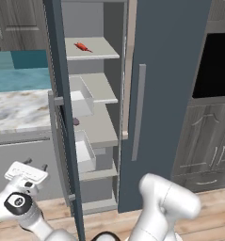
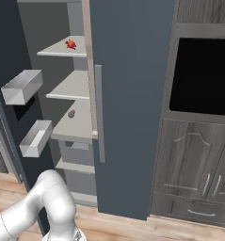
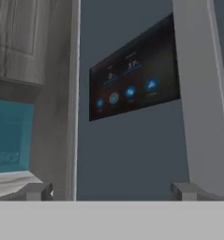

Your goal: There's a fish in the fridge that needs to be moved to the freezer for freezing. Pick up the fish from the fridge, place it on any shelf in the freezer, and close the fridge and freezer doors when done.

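Observation:
The fish (image 1: 82, 46) (image 2: 70, 44), small and red-orange, lies on the top light grey shelf (image 1: 102, 51) (image 2: 55, 50) of the freezer, whose door (image 1: 62, 117) (image 2: 5, 52) stands wide open. The plain fridge door (image 1: 170, 94) (image 2: 132, 94) beside it is shut. My gripper (image 1: 35, 164) (image 3: 111, 192) is low, outside the open freezer door, and open with nothing between its fingers. In the hand view it faces that door's outer side, with the black panel (image 3: 132, 70) of lit icons and the grey bar handle (image 3: 197, 93).
Two clear bins (image 1: 83, 101) (image 2: 22, 87) hang inside the freezer door. A small dark object (image 1: 76, 122) (image 2: 71, 114) sits on a lower shelf. A marble counter (image 1: 15, 110) lies left of the door. Dark wood cabinets with a black oven (image 2: 203, 75) stand to the right.

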You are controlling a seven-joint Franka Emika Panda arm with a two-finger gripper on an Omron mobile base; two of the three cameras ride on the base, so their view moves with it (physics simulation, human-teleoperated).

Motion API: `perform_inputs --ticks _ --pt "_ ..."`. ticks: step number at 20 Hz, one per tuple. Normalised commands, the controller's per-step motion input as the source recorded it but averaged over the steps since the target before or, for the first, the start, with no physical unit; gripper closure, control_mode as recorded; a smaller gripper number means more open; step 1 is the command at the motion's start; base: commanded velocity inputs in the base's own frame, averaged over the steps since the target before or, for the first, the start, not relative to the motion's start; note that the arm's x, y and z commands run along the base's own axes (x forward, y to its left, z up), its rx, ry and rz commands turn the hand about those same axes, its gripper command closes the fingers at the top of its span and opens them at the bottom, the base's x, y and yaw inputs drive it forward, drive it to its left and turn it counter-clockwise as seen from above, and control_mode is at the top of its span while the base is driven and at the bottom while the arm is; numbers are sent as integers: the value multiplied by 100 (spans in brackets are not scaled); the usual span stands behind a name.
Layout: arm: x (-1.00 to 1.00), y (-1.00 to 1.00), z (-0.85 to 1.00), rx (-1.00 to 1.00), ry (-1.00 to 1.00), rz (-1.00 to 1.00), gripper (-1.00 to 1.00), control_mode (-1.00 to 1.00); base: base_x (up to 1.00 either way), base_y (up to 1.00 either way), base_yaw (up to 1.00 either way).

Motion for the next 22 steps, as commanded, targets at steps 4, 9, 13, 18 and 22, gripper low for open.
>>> perform_inputs --ticks 4,9,13,18,22 --pt "41 0 -13 0 0 -3 -100 -100 0 0 0" --pt "40 0 -15 0 0 -5 -100 -100 0 0 0" --pt "10 4 -7 0 -3 -25 -100 -100 0 0 0" --pt "0 24 -18 0 -5 -43 -100 -100 0 0 0" --pt "0 4 -21 0 -2 -31 -100 -100 0 0 0"
